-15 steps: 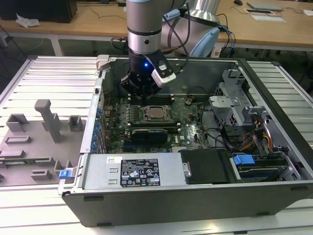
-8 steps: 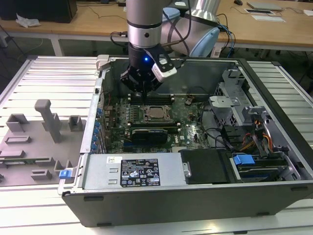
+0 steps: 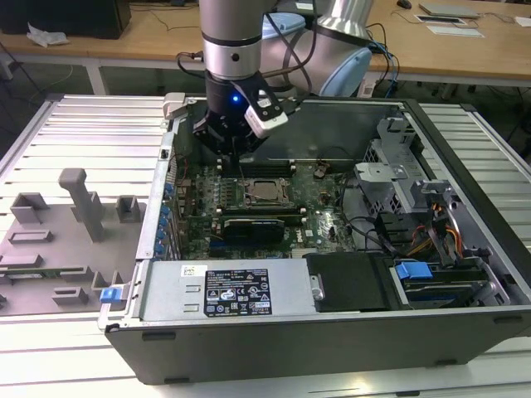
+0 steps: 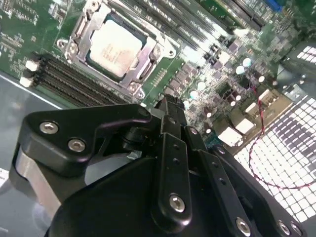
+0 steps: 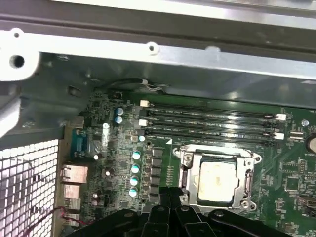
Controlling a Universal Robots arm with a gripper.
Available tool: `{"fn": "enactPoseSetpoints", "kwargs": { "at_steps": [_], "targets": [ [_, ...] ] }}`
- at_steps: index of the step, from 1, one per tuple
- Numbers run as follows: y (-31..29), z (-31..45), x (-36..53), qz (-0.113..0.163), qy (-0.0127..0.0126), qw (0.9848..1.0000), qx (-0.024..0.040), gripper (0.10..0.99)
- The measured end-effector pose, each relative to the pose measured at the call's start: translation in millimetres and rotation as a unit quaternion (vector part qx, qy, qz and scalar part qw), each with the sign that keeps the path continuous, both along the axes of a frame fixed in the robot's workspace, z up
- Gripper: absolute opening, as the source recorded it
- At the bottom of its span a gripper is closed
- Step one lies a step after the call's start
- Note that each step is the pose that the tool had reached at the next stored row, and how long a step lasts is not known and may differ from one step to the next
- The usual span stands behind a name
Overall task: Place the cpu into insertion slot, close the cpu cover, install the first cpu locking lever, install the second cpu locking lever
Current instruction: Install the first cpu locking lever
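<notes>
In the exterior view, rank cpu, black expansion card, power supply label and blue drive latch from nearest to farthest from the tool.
1. cpu, on the board, by the tool.
2. black expansion card, just beyond the cpu.
3. power supply label, nearer the camera.
4. blue drive latch, at the exterior view's right.

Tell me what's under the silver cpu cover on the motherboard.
Through the central window of the cpu cover, the cpu shows its dull metal top, in both wrist views. The frame overlaps the chip's edges, hiding them, and whatever lies beneath the chip is covered by it.
</notes>
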State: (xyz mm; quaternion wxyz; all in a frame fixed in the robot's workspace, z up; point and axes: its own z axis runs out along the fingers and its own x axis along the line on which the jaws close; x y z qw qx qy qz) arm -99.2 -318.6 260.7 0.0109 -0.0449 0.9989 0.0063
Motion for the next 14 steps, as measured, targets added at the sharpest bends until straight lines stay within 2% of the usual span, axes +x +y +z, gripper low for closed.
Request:
{"fn": "enactPoseSetpoints", "kwargs": {
  "at_steps": [1, 3, 4, 8, 11, 12, 14],
  "targets": [
    [0.0, -0.2, -1.2, 0.000, -0.0003, 0.9999, 0.0132, 0.106],
    [0.0, -0.3, -1.9, 0.000, -0.0003, 0.9995, 0.0305, 0.106],
    [0.0, -0.3, -2.4, 0.000, -0.0004, 0.9992, 0.0411, 0.106],
    [0.0, -0.7, -6.5, 0.000, -0.0004, 0.9975, 0.0702, 0.106],
    [0.0, -1.1, -9.3, 0.000, -0.0004, 0.9962, 0.0874, 0.106],
    [0.0, -1.4, -9.6, 0.000, -0.0004, 0.9953, 0.0968, 0.106],
    [0.1, -2.1, -9.3, 0.000, -0.0005, 0.9951, 0.0986, 0.106]
  ]
}}
